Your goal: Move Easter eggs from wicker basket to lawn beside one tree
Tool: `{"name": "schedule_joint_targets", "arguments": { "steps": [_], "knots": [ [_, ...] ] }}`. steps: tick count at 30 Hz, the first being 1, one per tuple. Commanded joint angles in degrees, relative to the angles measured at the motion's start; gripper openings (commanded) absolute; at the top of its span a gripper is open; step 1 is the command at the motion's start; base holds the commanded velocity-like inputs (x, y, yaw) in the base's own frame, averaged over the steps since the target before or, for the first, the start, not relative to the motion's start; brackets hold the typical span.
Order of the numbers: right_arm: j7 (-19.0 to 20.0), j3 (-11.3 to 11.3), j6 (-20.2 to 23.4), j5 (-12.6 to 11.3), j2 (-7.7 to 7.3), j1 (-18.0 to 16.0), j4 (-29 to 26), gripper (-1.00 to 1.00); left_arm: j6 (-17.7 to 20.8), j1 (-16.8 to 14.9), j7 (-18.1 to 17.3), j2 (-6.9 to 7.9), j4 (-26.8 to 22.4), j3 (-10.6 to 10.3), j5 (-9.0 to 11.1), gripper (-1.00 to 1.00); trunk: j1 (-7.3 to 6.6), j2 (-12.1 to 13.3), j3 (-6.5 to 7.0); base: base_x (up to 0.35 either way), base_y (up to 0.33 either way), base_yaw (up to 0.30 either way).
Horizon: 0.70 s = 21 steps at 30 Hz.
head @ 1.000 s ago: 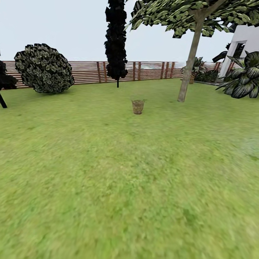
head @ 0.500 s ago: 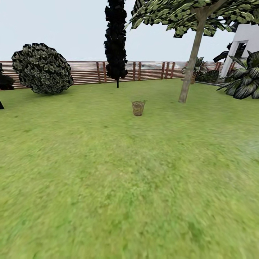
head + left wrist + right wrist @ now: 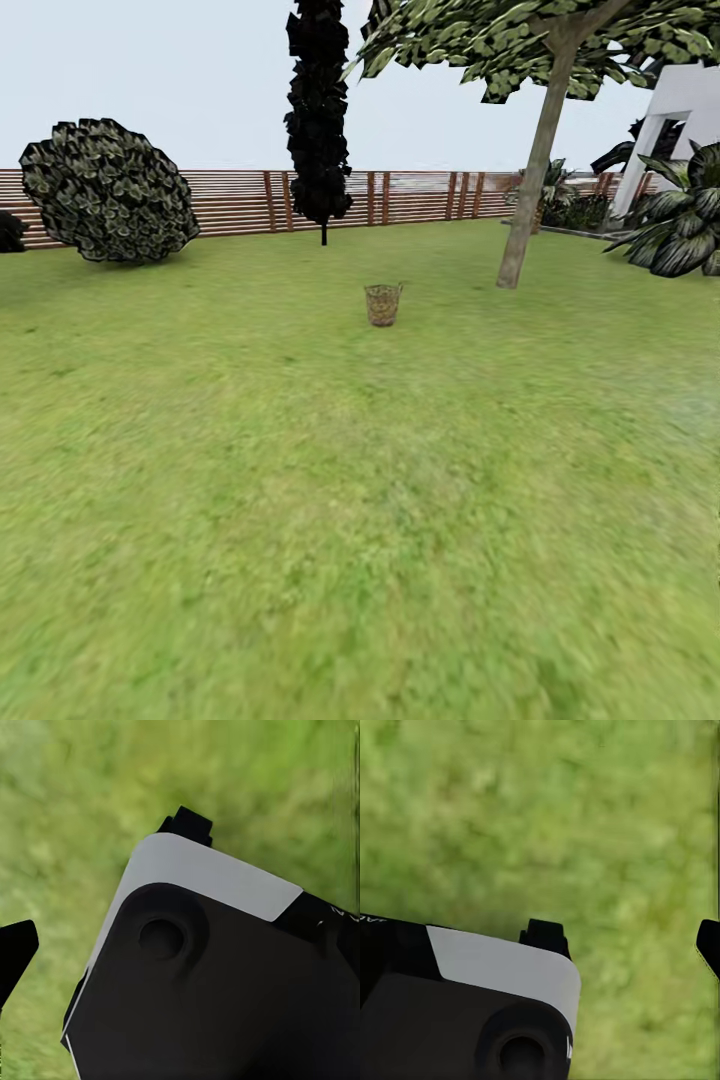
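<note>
The wicker basket (image 3: 382,304) stands small and far off on the lawn (image 3: 330,500), near the middle of the head view. The Easter eggs are hidden from here; I cannot see into the basket at this distance. A tree (image 3: 530,205) with a leaning grey-brown trunk rises a little behind and to the right of the basket. In the left wrist view my left gripper (image 3: 101,889) hangs over grass, its dark fingertips (image 3: 16,949) apart and holding nothing. My right gripper (image 3: 627,941) is likewise open over bare grass.
A brown slat fence (image 3: 420,195) closes the lawn at the back. A round bush (image 3: 108,190) stands at the back left, a dark cypress (image 3: 318,110) at the back centre, and a white house (image 3: 680,120) with broad-leaved plants (image 3: 680,225) at the right. A black-and-white robot part (image 3: 217,975) shows close in both wrist views.
The whole head view has shifted: the bush and cypress sit further left and the basket slightly lower, so the camera has moved. The basket and tree themselves stay put.
</note>
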Motion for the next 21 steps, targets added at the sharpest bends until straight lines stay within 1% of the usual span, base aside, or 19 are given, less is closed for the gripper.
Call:
{"name": "schedule_joint_targets", "arguments": {
  "steps": [1,6,21],
  "knots": [
    [0.1,0.1,-0.4,0.2,-0.01,-0.1,0.2,1.0,0.1,-0.1,0.1,0.02,0.1,0.3,-0.1,1.0,0.03,0.0,-0.05,0.326,0.0,-0.15],
    [0.1,0.1,-0.4,0.2,-0.01,-0.1,0.2,1.0,0.1,-0.1,0.1,-0.01,0.1,0.3,0.0,1.0,0.03,0.0,-0.05,0.326,0.0,-0.066],
    [0.0,0.1,-0.4,0.3,-0.01,-0.1,0.2,1.0,0.1,-0.1,0.1,-0.04,0.1,0.3,-0.1,1.0,0.03,0.0,-0.05,0.326,0.0,-0.003]
  ]
}}
